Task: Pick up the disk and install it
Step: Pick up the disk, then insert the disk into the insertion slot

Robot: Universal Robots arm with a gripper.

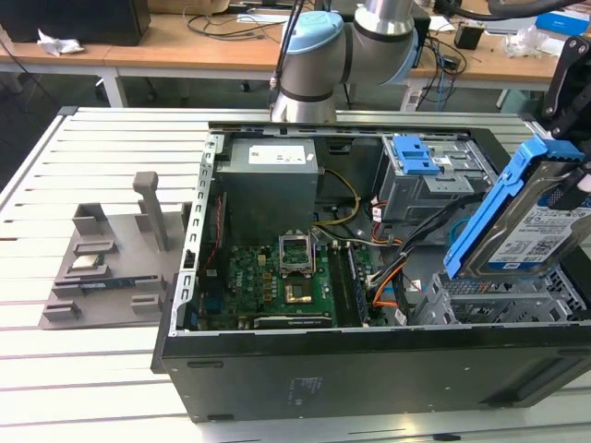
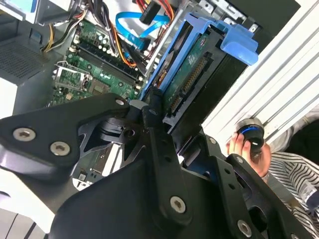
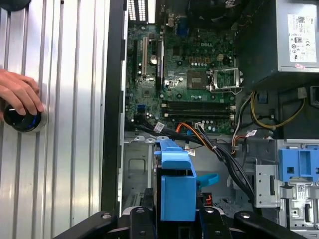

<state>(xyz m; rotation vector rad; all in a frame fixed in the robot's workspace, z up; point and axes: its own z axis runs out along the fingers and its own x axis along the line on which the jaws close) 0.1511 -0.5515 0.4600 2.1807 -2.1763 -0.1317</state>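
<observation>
The disk [image 1: 531,235], a silver drive with a blue-and-white label in a blue plastic carrier frame, hangs tilted on edge over the computer case's front corner, at the exterior view's right. My gripper [image 1: 568,152] is shut on its upper end. Just below the disk is a grey metal drive bay [image 1: 499,297]. In the second wrist view the disk [image 2: 197,67] shows its green circuit-board side, with a black finger [image 2: 149,107] pressed against its edge. In the first wrist view the blue carrier [image 3: 177,186] rises from between the black jaws above the case floor.
The open case [image 1: 277,369] holds a green motherboard [image 1: 277,277], a grey power-supply box [image 1: 270,185], a drive cage with a blue latch [image 1: 416,157] and orange and black cables [image 1: 392,277]. A grey fixture [image 1: 111,258] lies at the exterior view's left. A person's hand [image 3: 17,92] rests on a round black knob.
</observation>
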